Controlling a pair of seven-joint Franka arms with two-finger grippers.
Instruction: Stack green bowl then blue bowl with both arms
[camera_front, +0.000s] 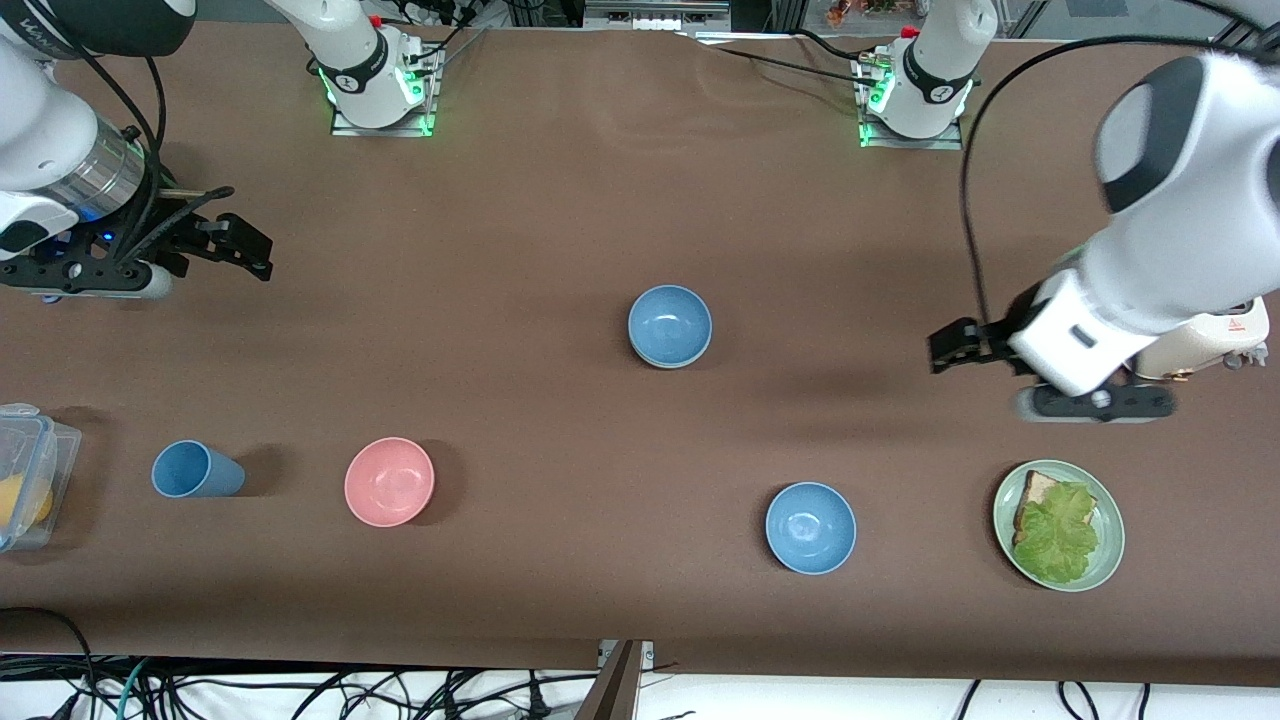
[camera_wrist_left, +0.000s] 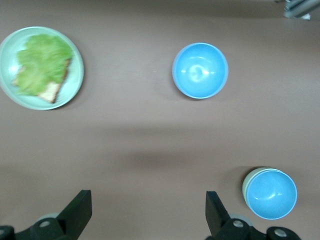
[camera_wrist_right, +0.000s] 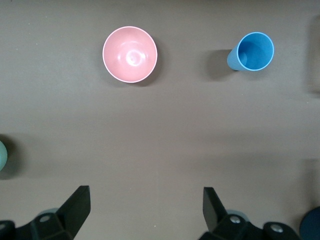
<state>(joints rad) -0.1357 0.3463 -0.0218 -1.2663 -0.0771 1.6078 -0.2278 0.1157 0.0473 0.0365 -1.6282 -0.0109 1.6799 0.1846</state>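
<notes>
1. Already, a blue bowl (camera_front: 670, 326) sits nested inside the green bowl (camera_wrist_left: 246, 184) near the middle of the counter (camera_front: 560, 220); only a thin pale-green rim shows beside the blue one in the left wrist view.
2. A second blue bowl (camera_front: 811, 527) stands alone, nearer to the front camera and closer to the left arm's end of the counter than the stack, well apart from it.
3. Left gripper (camera_front: 950, 346) hangs in the air over bare counter toward the left arm's end, jaws spread wide and holding nothing.
4. Right gripper (camera_front: 235, 245) hangs over bare counter toward the right arm's end, jaws likewise wide apart and empty.
5. A pink bowl (camera_front: 389, 481) and a blue cup (camera_front: 196, 470) stand upright toward the right arm's end, the cup closer to that end.
6. A green plate (camera_front: 1112, 560) carrying bread (camera_front: 1038, 490) and lettuce (camera_front: 1062, 532) lies toward the left arm's end, near the front camera.
7. A clear plastic container (camera_front: 25, 470) sits at the counter's edge beside the cup.
</notes>
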